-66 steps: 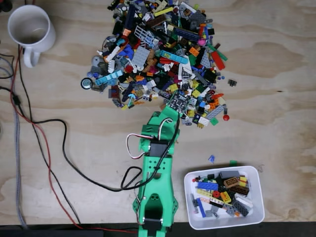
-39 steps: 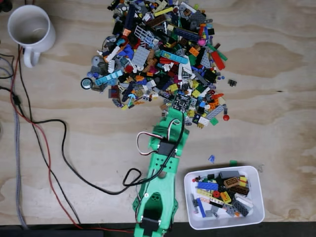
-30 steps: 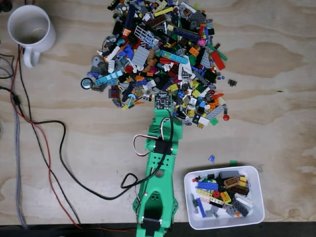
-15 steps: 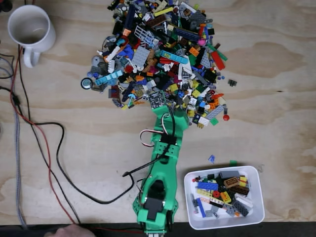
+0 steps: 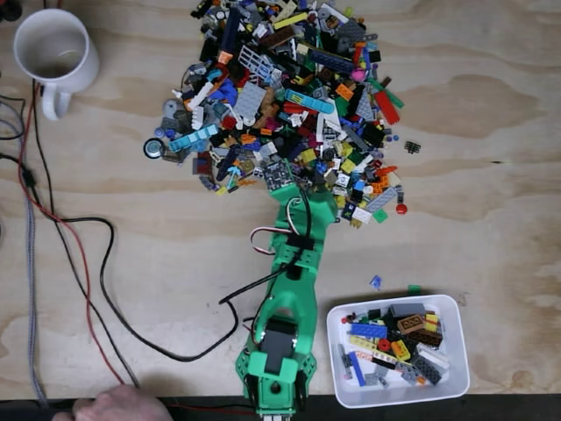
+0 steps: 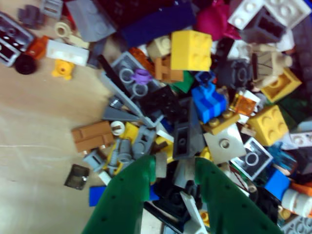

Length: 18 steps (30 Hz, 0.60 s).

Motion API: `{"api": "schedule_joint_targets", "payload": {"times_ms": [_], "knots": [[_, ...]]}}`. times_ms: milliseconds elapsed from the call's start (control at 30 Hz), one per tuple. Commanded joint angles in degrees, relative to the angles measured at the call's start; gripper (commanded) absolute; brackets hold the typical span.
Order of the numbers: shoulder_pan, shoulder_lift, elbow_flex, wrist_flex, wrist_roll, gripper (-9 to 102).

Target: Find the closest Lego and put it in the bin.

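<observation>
Two glossy green gripper [image 6: 173, 168] fingers parted, studded plastic Lego pile [image 5: 285, 96]

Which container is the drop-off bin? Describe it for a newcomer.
In the fixed view, start at the light plywood table and go to its lower right corner, right of the green arm's base. The small white rectangular plastic tub there has low walls and holds bricks, unlike the handled white ceramic mug at upper left.
</observation>
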Motion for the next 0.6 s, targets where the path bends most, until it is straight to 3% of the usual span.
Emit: {"api": "schedule_joint_targets", "payload": {"times_ms": [0,567], "knots": [[-1.1,0.3,-4.4,-2.5,1.4,5],[1.9,1.8,-5.0,-2.9,2.6,0]]}}
